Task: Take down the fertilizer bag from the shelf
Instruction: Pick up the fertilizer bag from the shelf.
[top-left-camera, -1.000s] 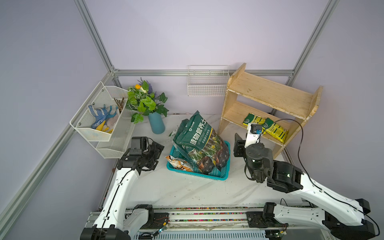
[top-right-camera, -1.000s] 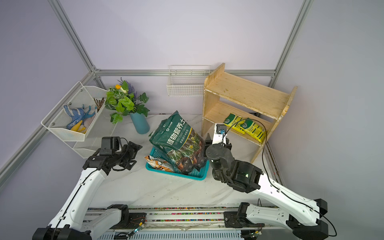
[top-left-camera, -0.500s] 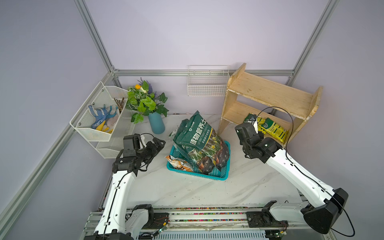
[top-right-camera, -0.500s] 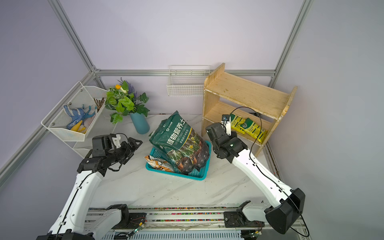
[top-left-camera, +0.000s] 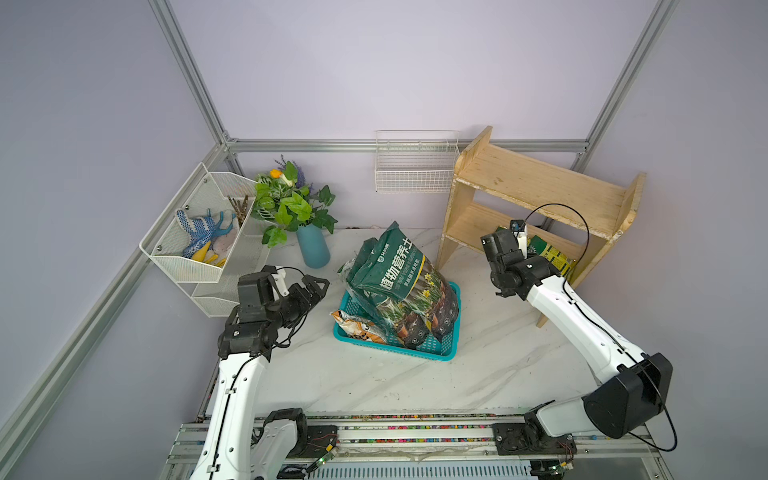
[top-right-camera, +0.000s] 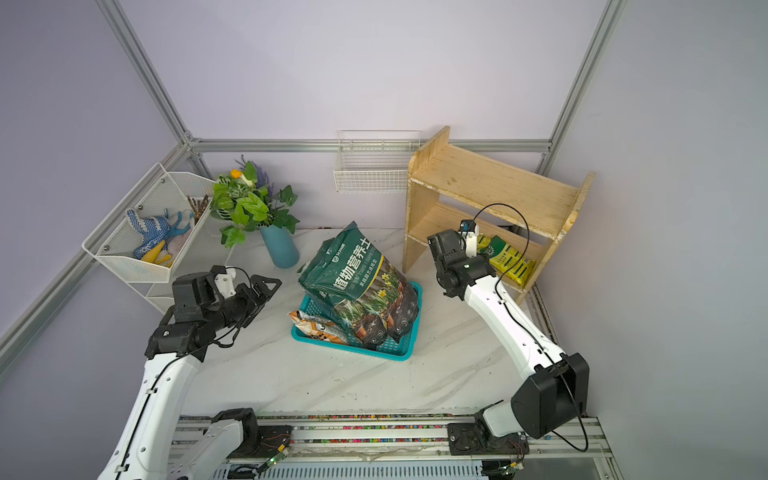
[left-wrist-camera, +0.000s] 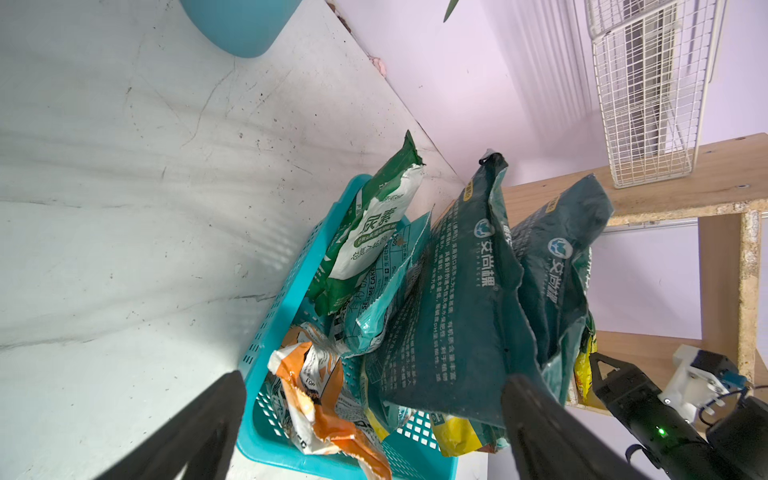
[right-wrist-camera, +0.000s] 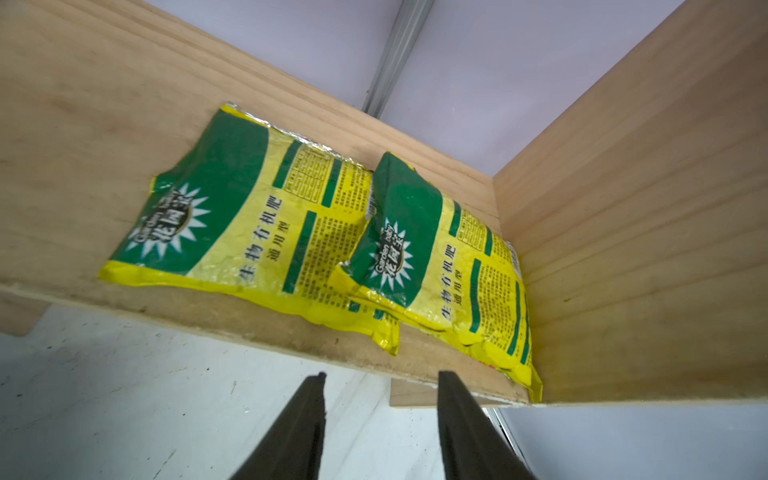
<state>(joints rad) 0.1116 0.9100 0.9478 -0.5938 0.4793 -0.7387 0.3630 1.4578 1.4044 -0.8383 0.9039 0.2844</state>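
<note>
The shelf (top-left-camera: 536, 183) is standing at the right of both top views. A fertilizer bag (right-wrist-camera: 249, 232) is lying flat on its lower tier, with a second bag (right-wrist-camera: 440, 282) overlapping its edge beside the side panel. The right gripper (right-wrist-camera: 382, 374) is hovering just in front of that tier, jaws partly spread and empty. At lower left, the left gripper (top-left-camera: 314, 286) is gaping wide over the tabletop (top-left-camera: 374, 382), pointing at the basket (top-left-camera: 451, 349).

Lilac walls (top-left-camera: 374, 75) meet at aluminium frame posts (top-left-camera: 189, 70). A white, marble-veined tabletop (top-left-camera: 353, 382) lies beneath the left gripper (top-left-camera: 318, 289). A white mesh wall rack (top-left-camera: 195, 266) hangs near that gripper's outer side, and a white wire basket (top-left-camera: 415, 178) is mounted well beyond it. Lighting is even and diffuse.
</note>
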